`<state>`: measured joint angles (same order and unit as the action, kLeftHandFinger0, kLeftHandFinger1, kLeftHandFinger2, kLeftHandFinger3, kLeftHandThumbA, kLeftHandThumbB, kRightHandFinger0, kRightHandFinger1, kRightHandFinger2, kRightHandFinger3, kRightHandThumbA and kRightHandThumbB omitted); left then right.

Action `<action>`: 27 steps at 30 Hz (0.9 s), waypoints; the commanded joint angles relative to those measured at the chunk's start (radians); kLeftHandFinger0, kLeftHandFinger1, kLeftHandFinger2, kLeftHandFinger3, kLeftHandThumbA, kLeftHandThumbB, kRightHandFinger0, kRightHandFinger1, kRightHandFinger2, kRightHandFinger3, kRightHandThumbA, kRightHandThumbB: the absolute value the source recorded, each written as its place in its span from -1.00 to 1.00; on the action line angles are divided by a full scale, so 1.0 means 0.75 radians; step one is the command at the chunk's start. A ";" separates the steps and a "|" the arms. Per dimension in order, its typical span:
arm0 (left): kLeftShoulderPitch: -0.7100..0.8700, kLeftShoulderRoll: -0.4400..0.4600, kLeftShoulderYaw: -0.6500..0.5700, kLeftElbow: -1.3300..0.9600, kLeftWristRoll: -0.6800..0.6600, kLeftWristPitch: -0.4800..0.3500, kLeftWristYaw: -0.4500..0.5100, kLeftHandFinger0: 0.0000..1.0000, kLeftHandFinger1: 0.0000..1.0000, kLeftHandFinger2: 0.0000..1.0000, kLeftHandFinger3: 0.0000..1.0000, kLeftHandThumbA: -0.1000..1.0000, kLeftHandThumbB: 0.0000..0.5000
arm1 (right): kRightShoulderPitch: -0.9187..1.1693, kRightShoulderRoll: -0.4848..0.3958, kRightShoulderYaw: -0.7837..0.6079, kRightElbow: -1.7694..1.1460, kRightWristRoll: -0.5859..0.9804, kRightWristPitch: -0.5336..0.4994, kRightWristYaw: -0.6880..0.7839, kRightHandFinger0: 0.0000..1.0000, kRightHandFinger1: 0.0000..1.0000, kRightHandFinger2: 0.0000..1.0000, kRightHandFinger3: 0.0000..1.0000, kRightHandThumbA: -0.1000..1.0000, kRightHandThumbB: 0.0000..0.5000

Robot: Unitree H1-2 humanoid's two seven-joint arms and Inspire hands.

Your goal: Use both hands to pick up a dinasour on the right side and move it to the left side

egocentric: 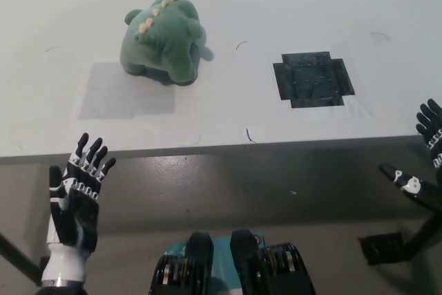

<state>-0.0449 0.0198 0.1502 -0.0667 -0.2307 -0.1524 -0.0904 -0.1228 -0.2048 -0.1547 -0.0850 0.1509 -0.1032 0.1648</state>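
Dinosaur: green plush dinosaur [164, 38] with a row of pale spikes on its back, resting on the white table [290, 5], free of both hands
Landmark: black patch [313, 78] on the table; every place below is given against it
Dinosaur place: well to the left of the black patch and a little farther from the robot, just above a faint grey rectangle [128, 89] on the tabletop
Left hand: black left hand [74, 195] with a white wrist, far left of the black patch and short of the table's near edge, fingers spread and pointing up, holding nothing
Right hand: black right hand [425, 164], right of the black patch and nearer the robot, at the picture's edge and partly cut off; the fingers that show are spread apart and empty
Task state, as judged: the toy lies left of the patch already and no hand is near it, so the carry looks finished or not begun; I cannot tell which
Risk, one-sided reach: the right hand is much farther from the toy than the left; if the left arrives first it could push the soft toy over or slide it away
Risk, squeeze: plush gives under pressure, so uneven palms could let it roll out between them
Risk, table edge: both hands are higher than the rim but could catch it if they dip while reaching in
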 commanded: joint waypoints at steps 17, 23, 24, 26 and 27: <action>-0.037 0.047 -0.010 -0.019 -0.097 -0.025 -0.051 1.00 1.00 1.00 1.00 1.00 -0.08 | -0.020 0.015 -0.025 -0.025 0.036 -0.070 -0.034 1.00 1.00 1.00 1.00 0.98 -0.36; -0.039 0.062 -0.015 -0.020 -0.132 0.005 -0.066 1.00 1.00 1.00 1.00 1.00 0.14 | -0.022 0.004 -0.033 -0.013 0.051 -0.072 -0.024 1.00 1.00 1.00 1.00 0.99 -0.40; -0.038 0.061 -0.015 -0.021 -0.126 0.008 -0.060 1.00 1.00 1.00 1.00 1.00 0.17 | -0.022 0.003 -0.036 -0.013 0.050 -0.070 -0.028 1.00 1.00 1.00 1.00 0.98 -0.35; -0.038 0.066 -0.019 -0.018 -0.126 0.002 -0.063 1.00 1.00 1.00 1.00 1.00 0.16 | -0.023 0.000 -0.040 -0.014 0.051 -0.067 -0.026 1.00 1.00 1.00 1.00 0.98 -0.35; -0.062 0.076 -0.018 -0.007 -0.129 0.009 -0.067 1.00 1.00 1.00 1.00 1.00 0.18 | -0.028 0.006 -0.045 -0.013 0.048 -0.068 -0.036 1.00 1.00 1.00 1.00 0.98 -0.32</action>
<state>-0.0544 0.0555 0.1428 -0.0662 -0.3061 -0.1427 -0.1128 -0.1230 -0.1981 -0.1675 -0.0810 0.1556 -0.1132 0.1570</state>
